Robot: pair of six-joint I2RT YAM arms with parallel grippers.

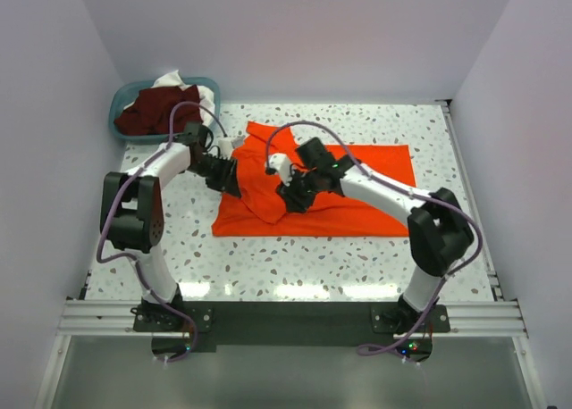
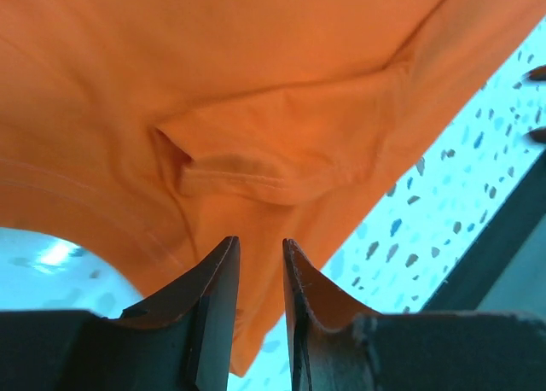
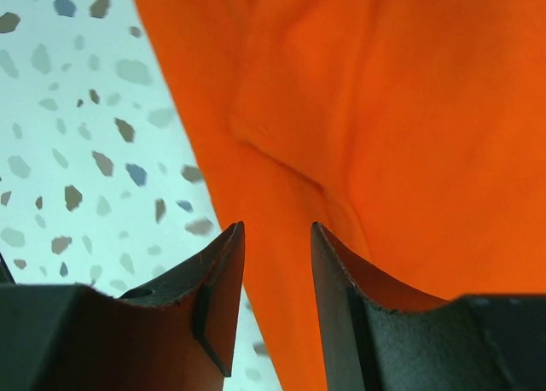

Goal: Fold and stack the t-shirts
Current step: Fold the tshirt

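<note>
Left fingers and right fingers hover partly open over one side of the bright orange-red cloth t-shirt; carrying it level across that shirt should keep the fold straight.

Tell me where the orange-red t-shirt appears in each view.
Top external: orange-red t-shirt near the table centre, partly folded.
Left wrist: t-shirt fills the upper frame.
Right wrist: t-shirt fills the right and top.
Shared landmark: the speckled table beside it.
</note>
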